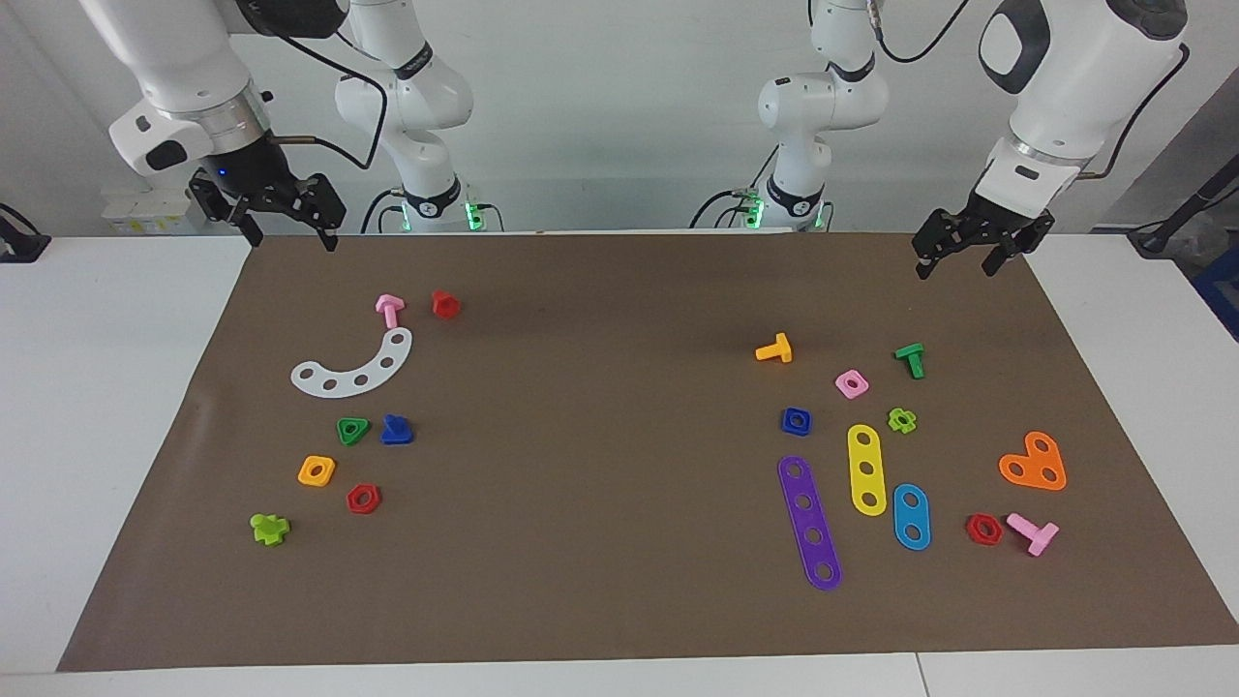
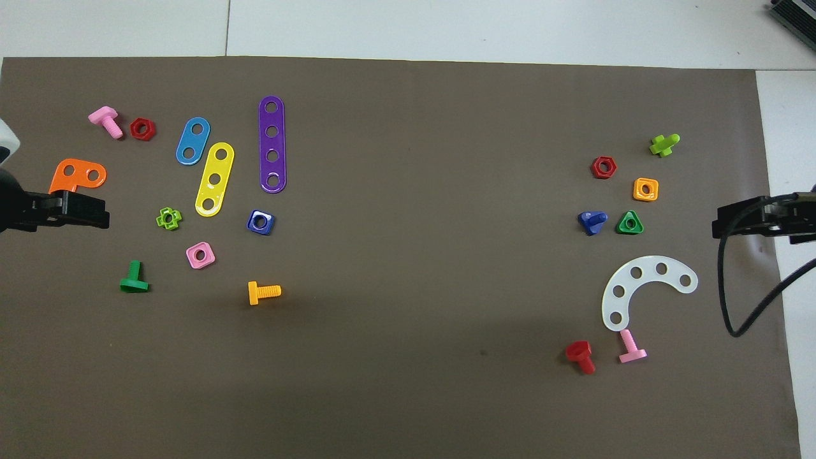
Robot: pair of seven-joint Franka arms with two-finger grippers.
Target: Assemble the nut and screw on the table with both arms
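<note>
The blue nut [image 1: 796,421] [image 2: 261,222] lies flat on the brown mat [image 1: 619,290] [image 2: 408,191] toward the left arm's end, beside the purple strip. The blue screw [image 1: 396,430] [image 2: 592,222] lies toward the right arm's end, beside the green triangular nut [image 1: 352,431] [image 2: 629,223]. My left gripper [image 1: 958,266] [image 2: 95,213] hangs open and empty in the air over the middle of the mat's edge at its own end. My right gripper [image 1: 290,237] [image 2: 723,226] hangs open and empty over the middle of the mat's edge at its end. Neither touches anything.
Around the nut lie a purple strip [image 1: 810,523], yellow strip [image 1: 866,469], light-blue strip [image 1: 911,516], pink nut [image 1: 851,383], orange screw [image 1: 774,349] and orange plate [image 1: 1034,463]. Around the screw lie a white curved strip [image 1: 353,368], orange nut [image 1: 317,470] and red nut [image 1: 363,499].
</note>
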